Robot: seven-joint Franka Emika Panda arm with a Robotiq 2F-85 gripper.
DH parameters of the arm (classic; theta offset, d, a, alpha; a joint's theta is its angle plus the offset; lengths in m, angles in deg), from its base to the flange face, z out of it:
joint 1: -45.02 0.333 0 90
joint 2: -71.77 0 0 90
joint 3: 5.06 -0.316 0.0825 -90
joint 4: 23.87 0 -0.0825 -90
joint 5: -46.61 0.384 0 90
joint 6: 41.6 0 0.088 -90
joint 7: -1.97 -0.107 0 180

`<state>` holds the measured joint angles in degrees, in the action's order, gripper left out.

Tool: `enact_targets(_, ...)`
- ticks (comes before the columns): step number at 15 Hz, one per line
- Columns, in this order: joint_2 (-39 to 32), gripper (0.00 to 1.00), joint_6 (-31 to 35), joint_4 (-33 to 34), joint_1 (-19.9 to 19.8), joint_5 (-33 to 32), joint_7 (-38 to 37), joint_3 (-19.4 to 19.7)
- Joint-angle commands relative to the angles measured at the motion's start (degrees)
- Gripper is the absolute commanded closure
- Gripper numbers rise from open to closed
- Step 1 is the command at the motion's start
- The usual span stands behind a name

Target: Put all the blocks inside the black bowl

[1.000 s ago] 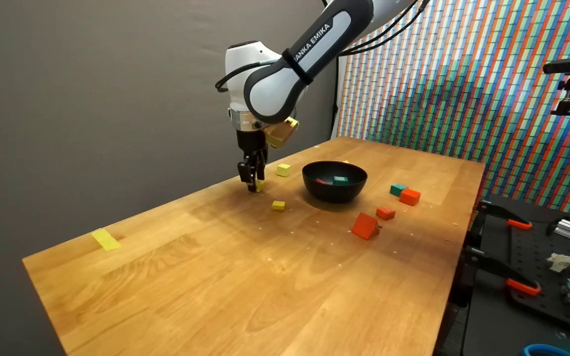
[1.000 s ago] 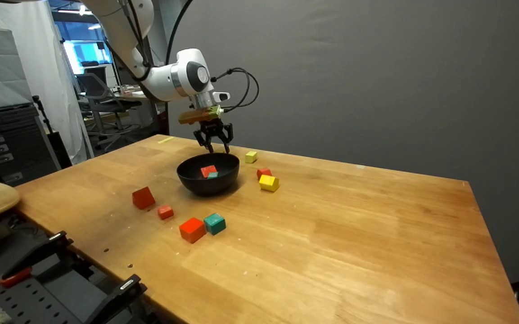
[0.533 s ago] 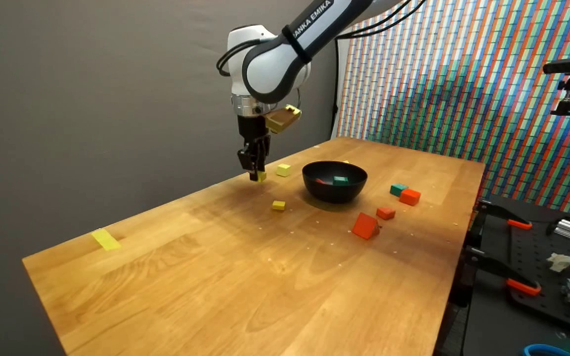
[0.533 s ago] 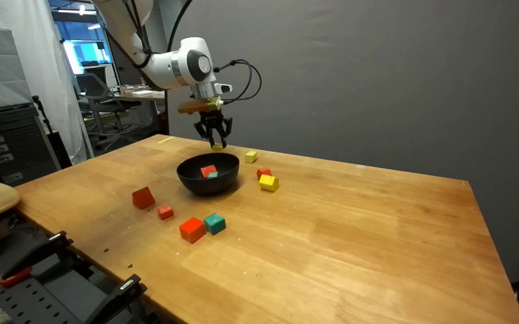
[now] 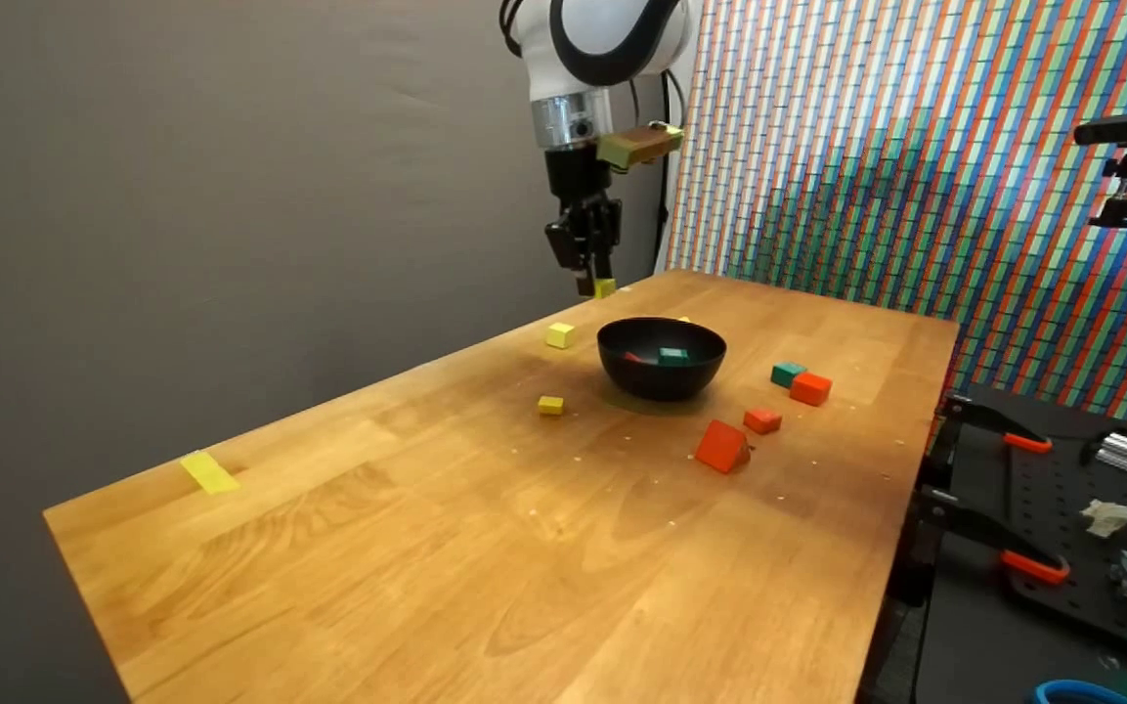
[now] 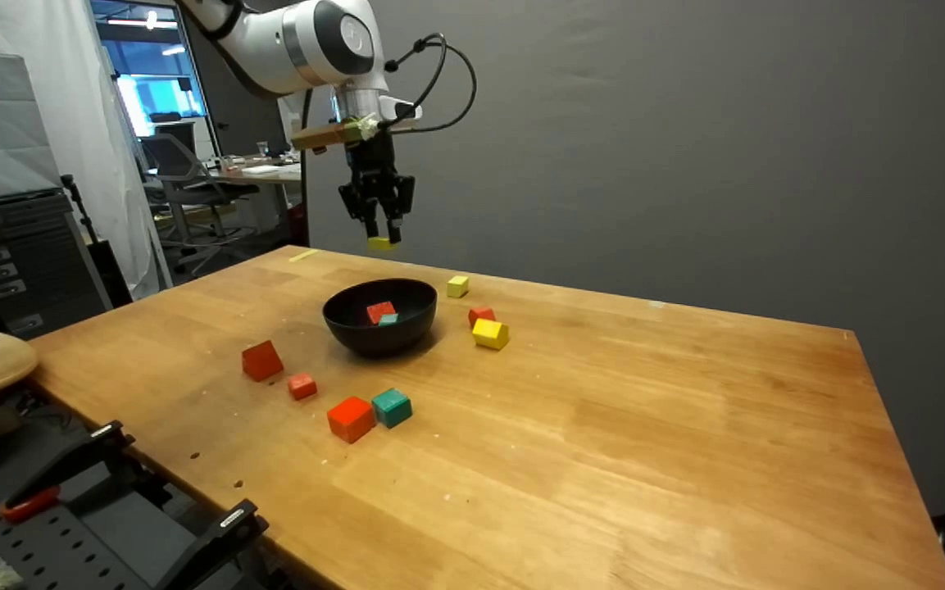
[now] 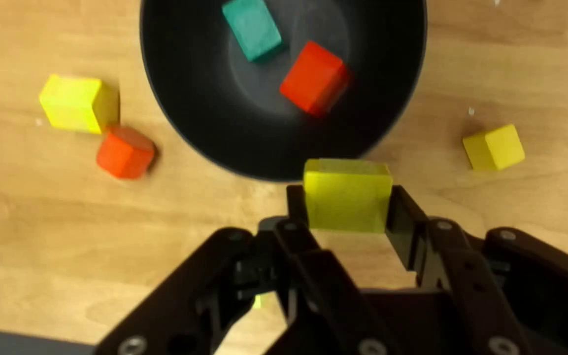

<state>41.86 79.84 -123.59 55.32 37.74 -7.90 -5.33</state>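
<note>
A yellow block (image 7: 348,199) has been lifted off the counter (image 6: 644,426) and brought nearer the black bowl (image 6: 379,340)

Over the last second the pincer (image 7: 347,209) has risen and shifted toward the bowl, taking the yellow block up with it, while everything resting on the counter has stayed put. Two fingertips (image 7: 402,212) press on opposite sides of the yellow block, so the pincer is grasping it. The block hangs in the air, higher than the bowl's rim; in the wrist view it overlaps the lower edge of that rim, and I cannot tell whether any of it is over the opening.

The black bowl stands upright on the counter. Inside it, a green block (image 7: 253,29) and a red block (image 7: 315,79) lie near each other.

More lie around the bowl. At the left of the wrist view, a house-shaped yellow block (image 7: 72,103) sits close by an orange-red block (image 7: 123,153); at the right is a small yellow block (image 7: 503,146). In an exterior view, a pale yellow block (image 6: 457,286) sits near the counter edge that runs along the grey wall (image 6: 644,164). On the bowl's side away from that wall are a red wedge (image 6: 261,360), a small red block (image 6: 302,386) near it, then a red cube (image 6: 352,419) and a green cube (image 6: 392,407) side by side. Well apart from all these, a flat yellow strip (image 5: 210,473) lies near a corner of the counter
</note>
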Motion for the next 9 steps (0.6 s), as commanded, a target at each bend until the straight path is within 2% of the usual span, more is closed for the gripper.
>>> enact_targets(1, 7.1, 0.76, 1.9, -13.4, -4.5, 6.7, -1.2, -0.4)
enact_targets(4, 8.0, 0.74, 6.1, -18.4, -7.0, 10.6, -1.9, 0.2)
enact_targets(5, 8.5, 0.32, 7.9, -19.9, -7.4, 11.2, -2.0, 0.3)
enact_targets(7, 10.2, 0.24, 12.2, -22.6, -7.6, 11.7, -2.1, 0.2)
enact_targets(9, 13.2, 0.09, 16.8, -25.4, -6.8, 10.6, -1.6, 0.0)
